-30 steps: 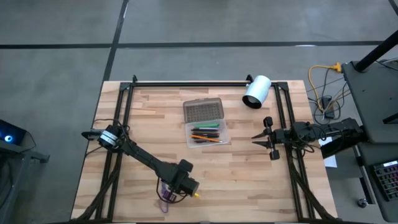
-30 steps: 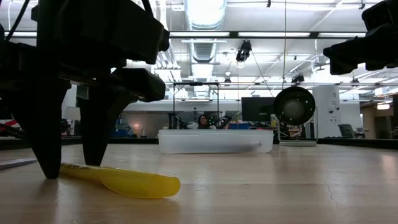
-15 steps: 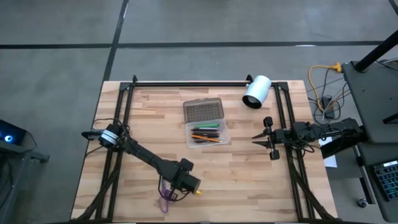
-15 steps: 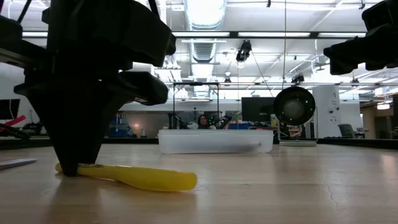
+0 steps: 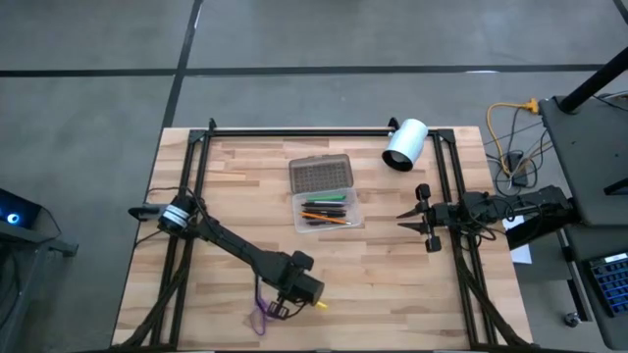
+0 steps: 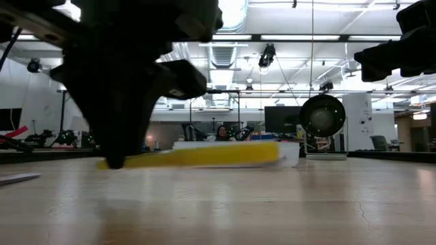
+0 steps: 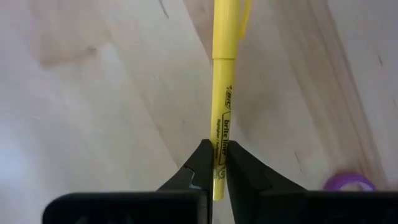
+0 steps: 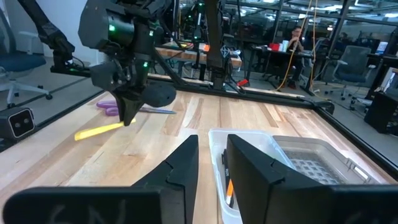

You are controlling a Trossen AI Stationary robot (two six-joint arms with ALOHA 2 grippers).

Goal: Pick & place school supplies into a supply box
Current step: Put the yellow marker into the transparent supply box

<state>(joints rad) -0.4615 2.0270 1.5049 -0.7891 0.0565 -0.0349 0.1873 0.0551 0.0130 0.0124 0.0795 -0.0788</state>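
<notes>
Two dark robot arms work over a wooden tabletop [image 5: 392, 275]. The left claw [image 5: 297, 294] is near the front edge, closed tight on a yellow highlighter [image 7: 222, 93]. Its two fingers [image 7: 202, 163] pinch the barrel near one end, and the rest of the pen sticks straight out ahead of the claw. From table height, the highlighter [image 6: 204, 155] hangs level, lifted clear of the wood. Just beside the left claw, on its outer side toward the front edge, lie the purple-handled scissors [image 5: 262, 316]; one purple loop [image 7: 348, 182] shows at the edge of the wrist view.

Well apart from this claw, toward the middle of the tabletop, sits the supply box [image 5: 328, 211], a clear case holding green, black and orange pens. Its grey textured lid [image 5: 321, 174] lies open on the far side of the case. Beyond the lid, a white cylinder [image 5: 404, 144] rests at the back right corner.

The right claw [image 5: 406, 220] waits just to the right of the box, raised above the wood, its fingers [image 8: 180, 163] partly apart and holding nothing.
</notes>
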